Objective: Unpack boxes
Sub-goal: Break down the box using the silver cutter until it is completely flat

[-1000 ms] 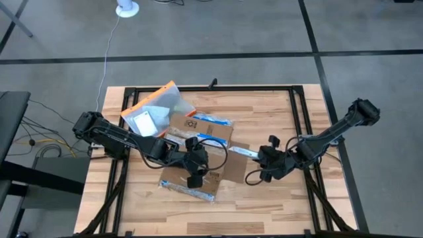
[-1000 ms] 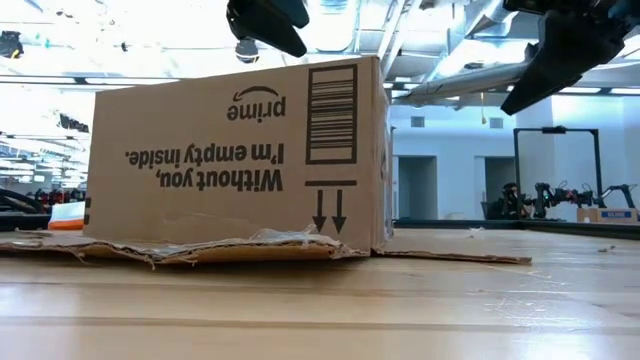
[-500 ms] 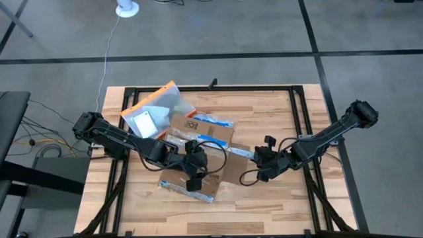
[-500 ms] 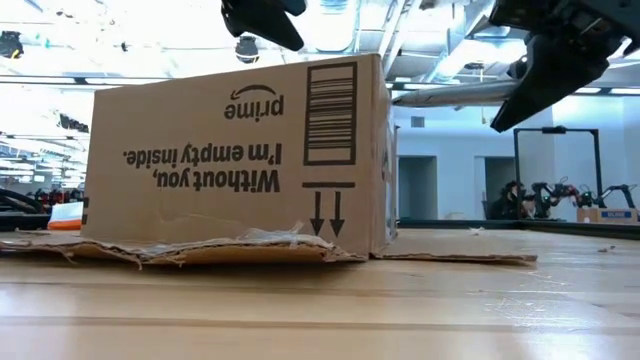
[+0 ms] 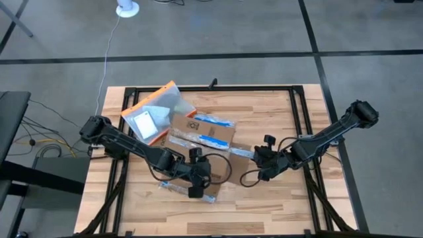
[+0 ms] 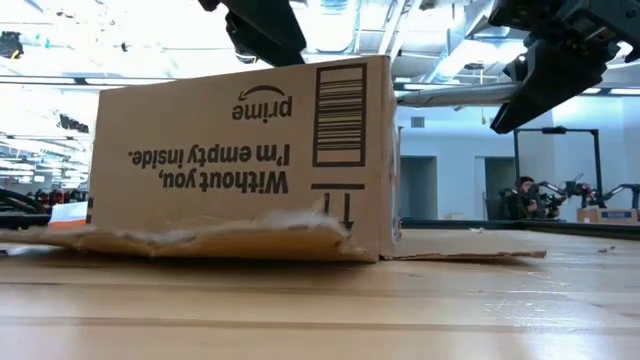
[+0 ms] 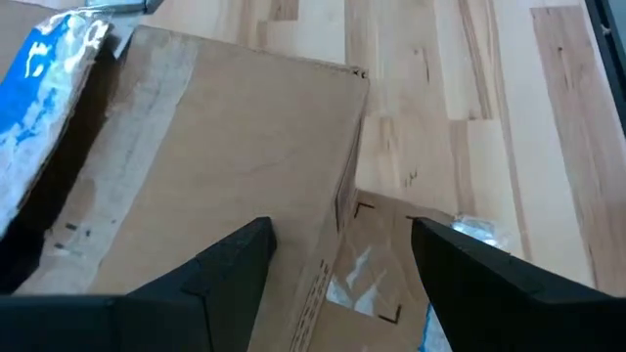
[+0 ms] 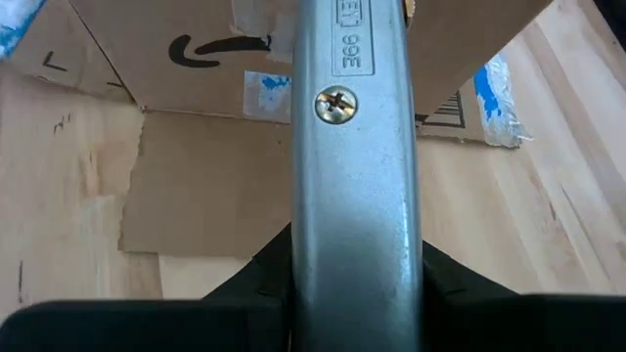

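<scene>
The brown cardboard box (image 5: 201, 135) stands mid-table with its print upside down (image 6: 210, 165) and its torn flaps spread on the wood. The near flap (image 6: 230, 238) is curled up off the table. My left gripper (image 5: 195, 185) is open, its fingers astride the box's near top edge (image 7: 342, 176). My right gripper (image 5: 264, 165) hovers right of the box, shut on a grey metal utility knife (image 8: 357, 147) that points at the box. An orange-edged clear pouch (image 5: 155, 112) lies at the far left. My left gripper stands open over the box's near top edge (image 7: 337, 210), coming down at a slant; whether its fingers touch the cardboard I cannot tell. My right gripper pinches the knife's grey handle (image 8: 357, 225) between its two fingers, the handle lying along them. The knife is clear of the table, slanting down toward the box (image 6: 510, 105); its tip is out of view.
A flat flap (image 6: 470, 245) lies on the table right of the box, under the knife's line (image 8: 205, 196). Blue-and-white tape strips (image 5: 211, 135) cross the box top. Bare wood (image 5: 277, 205) runs along the near and right sides.
My left gripper has gone toward the table's near edge, across the box top to its near edge. The box has shifted slightly and its near flap has risen off the table. My right gripper has moved a little left toward the box, still shut on the knife.
</scene>
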